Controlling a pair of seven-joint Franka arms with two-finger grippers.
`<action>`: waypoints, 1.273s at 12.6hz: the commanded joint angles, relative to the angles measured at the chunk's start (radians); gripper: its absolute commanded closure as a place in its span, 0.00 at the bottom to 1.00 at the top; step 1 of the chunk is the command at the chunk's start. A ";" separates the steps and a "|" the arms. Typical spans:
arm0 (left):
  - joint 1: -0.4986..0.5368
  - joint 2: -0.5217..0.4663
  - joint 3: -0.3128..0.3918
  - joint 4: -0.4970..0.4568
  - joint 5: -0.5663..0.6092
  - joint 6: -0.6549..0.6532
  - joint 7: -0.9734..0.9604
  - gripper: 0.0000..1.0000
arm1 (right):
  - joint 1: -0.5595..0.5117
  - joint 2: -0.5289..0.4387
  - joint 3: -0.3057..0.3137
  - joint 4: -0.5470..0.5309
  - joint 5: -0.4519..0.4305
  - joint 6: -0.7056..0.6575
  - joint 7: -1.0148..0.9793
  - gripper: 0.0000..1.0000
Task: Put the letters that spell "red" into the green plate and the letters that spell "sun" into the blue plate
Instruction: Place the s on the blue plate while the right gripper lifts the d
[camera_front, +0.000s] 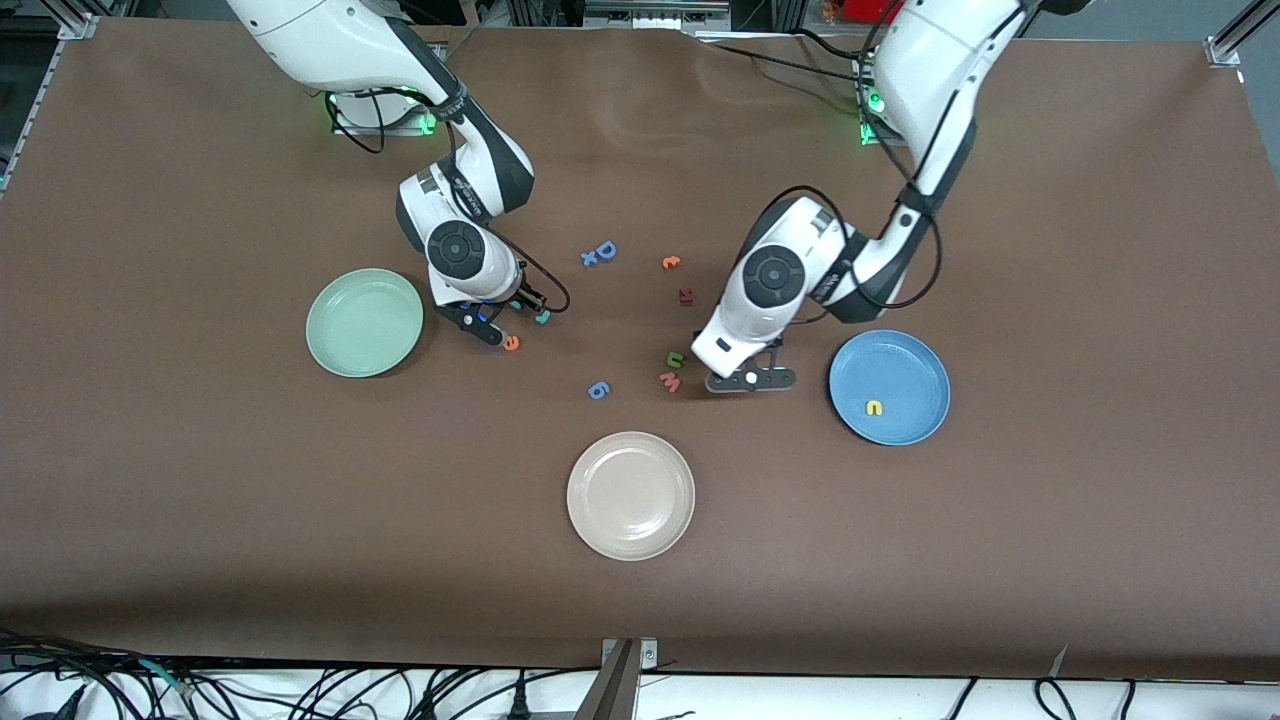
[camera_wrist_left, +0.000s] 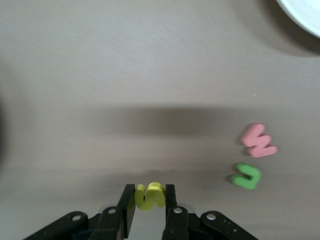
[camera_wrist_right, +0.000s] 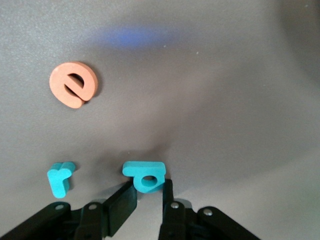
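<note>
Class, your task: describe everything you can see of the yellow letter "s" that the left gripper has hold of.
The yellow "s" is a small, thick, matte letter that looks like foam, with rounded curves. It sits clamped between the two black fingers of the left gripper, which is shut on its sides, low over the brown table beside the blue plate. It no longer touches the table.

beige plate (camera_front: 631, 495), pink w (camera_front: 670, 380), blue D (camera_front: 606, 250)

Brown table (camera_front: 200, 500), three plates (camera_front: 631, 495), scattered foam letters (camera_front: 598, 390)
</note>
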 joint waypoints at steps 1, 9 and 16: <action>0.092 -0.045 -0.007 -0.025 0.036 -0.087 0.164 1.00 | 0.005 -0.019 -0.001 -0.013 0.011 -0.006 0.012 0.72; 0.260 -0.034 -0.004 -0.073 0.122 -0.097 0.377 0.96 | 0.002 -0.071 -0.033 0.049 0.008 -0.153 -0.031 0.72; 0.246 -0.036 -0.016 -0.070 0.115 -0.097 0.354 0.00 | 0.001 -0.133 -0.292 0.041 0.008 -0.298 -0.504 0.72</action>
